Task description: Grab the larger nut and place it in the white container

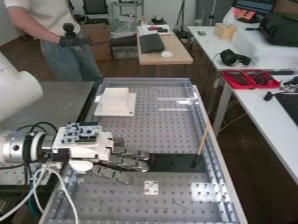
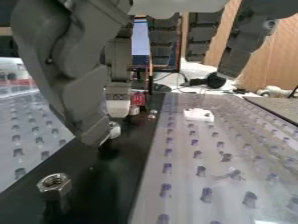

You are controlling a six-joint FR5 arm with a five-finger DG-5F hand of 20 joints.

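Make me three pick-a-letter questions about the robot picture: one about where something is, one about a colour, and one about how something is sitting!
1. What is the nearest hex nut in the wrist view on?
A) a red tray
B) the black strip
C) the wooden stick

2. What colour are the two trays on the side table?
A) red
B) green
C) yellow

3. How does that hex nut sit?
A) hole facing up
B) tipped on its side

Answers:
1. B: the hex nut sits on the black strip.
2. A: the trays are red in the high view.
3. A: its round hole shows on top.
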